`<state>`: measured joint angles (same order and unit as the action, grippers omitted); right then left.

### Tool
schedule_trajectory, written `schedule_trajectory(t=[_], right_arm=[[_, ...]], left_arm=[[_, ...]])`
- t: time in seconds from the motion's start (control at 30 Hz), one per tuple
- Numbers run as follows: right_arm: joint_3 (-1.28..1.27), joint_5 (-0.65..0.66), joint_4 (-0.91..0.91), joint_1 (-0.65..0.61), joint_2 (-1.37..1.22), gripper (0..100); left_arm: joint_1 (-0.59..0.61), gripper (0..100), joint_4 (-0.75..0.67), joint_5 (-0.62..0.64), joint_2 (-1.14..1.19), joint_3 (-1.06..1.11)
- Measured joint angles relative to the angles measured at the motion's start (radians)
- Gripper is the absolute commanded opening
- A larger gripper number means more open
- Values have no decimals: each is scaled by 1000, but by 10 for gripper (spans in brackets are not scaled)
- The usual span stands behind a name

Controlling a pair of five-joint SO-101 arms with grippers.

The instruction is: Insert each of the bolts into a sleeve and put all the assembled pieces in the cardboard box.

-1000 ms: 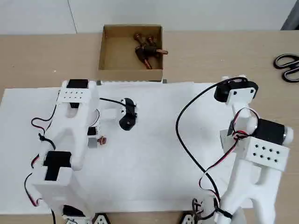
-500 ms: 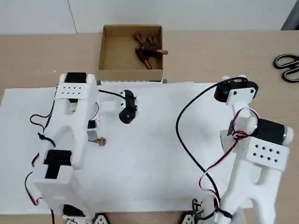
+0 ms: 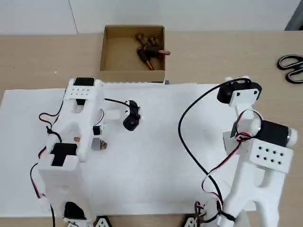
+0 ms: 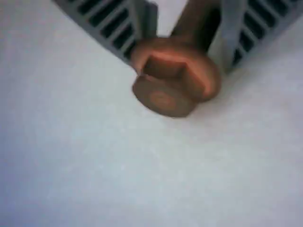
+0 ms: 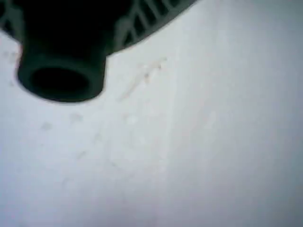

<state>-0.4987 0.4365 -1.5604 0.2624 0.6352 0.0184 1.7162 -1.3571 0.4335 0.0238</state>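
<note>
The left gripper [image 4: 185,33] was open around the shank of a copper bolt [image 4: 173,82] and the right gripper [image 5: 71,26] gripped a black sleeve [image 5: 61,71], mouth exposed, presumably for insertion.

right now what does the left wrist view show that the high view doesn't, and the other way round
Left wrist view: the hex head of the copper bolt close up, with its shank between the left gripper's open ribbed grey fingers.
High view: the cardboard box with assembled pieces inside, the scissors, and the right arm.
Both: that bolt and the white paper under it.
</note>
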Motion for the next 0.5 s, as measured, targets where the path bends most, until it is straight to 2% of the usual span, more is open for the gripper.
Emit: schedule_trajectory(t=[0.27, 0.5], right_arm=[[0, 0, 0, 0, 0, 4], [0, 0, 0, 0, 0, 4]], left_arm=[[-3, 4, 6, 0, 48, -25], [-9, 6, 11, 0, 51, -26]])
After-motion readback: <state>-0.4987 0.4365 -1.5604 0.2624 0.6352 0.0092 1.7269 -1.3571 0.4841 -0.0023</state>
